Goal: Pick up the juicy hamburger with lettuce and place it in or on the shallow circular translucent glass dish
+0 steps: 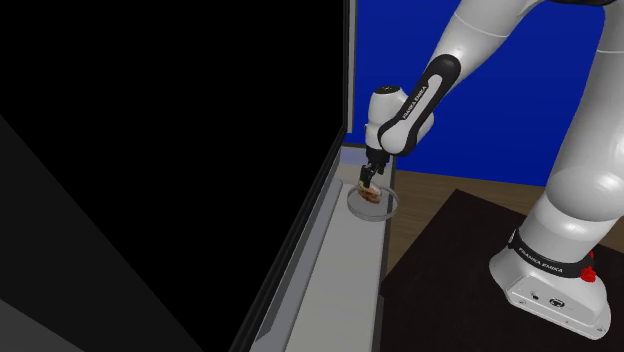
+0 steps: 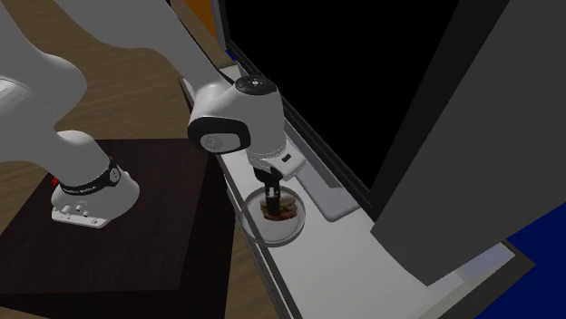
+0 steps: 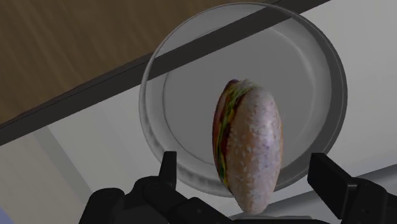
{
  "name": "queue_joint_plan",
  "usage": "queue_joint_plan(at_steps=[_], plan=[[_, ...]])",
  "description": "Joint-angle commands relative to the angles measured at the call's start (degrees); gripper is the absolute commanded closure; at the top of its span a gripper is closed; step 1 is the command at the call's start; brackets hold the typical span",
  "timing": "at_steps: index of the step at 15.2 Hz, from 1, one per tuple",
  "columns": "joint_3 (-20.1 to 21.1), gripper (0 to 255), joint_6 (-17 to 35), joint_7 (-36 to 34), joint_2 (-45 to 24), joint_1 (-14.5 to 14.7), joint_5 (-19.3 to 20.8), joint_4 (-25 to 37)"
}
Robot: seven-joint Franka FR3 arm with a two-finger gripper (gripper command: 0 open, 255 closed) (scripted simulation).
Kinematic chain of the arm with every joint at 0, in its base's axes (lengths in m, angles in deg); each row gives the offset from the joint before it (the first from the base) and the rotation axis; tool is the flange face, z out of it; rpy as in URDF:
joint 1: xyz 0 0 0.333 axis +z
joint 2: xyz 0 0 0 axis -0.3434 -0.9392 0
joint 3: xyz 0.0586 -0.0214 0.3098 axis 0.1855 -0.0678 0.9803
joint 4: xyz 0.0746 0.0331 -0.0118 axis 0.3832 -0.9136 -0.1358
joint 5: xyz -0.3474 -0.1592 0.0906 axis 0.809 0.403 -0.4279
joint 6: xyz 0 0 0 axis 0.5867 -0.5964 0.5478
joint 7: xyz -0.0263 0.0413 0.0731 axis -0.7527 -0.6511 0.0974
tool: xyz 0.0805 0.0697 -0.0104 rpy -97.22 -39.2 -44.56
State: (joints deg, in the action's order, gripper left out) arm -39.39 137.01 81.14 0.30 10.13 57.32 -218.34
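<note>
Hamburger (image 3: pixel 249 149) stands on its edge inside the shallow clear dish (image 3: pixel 318 57), between the fingers of my gripper (image 3: pixel 245 164), which are spread apart and touch neither side. Its long axis runs crosswise to the line between my fingers. The seeded bun faces one finger, the lettuce-and-patty edge the other. The dish rests on a pale ledge (image 1: pixel 345 290).

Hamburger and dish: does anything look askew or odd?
Two things. The hamburger stands on its edge in the dish, layers facing sideways rather than stacked, between the fingers of the open gripper, which do not touch it. The dish also juts past the edge of the grey ledge, over the wooden floor.
</note>
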Motion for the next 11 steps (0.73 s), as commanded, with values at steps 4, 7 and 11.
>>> queue_joint_plan(at_steps=[4,7,11], plan=[[1.61,0,-6.47,2.47,7.51,-0.47,-3.56,-0.96],[1.59,0,-6.47,2.47,7.51,-0.45,-3.56,-0.96],[1.59,0,-6.46,2.47,7.5,-0.45,-3.55,-0.95]])
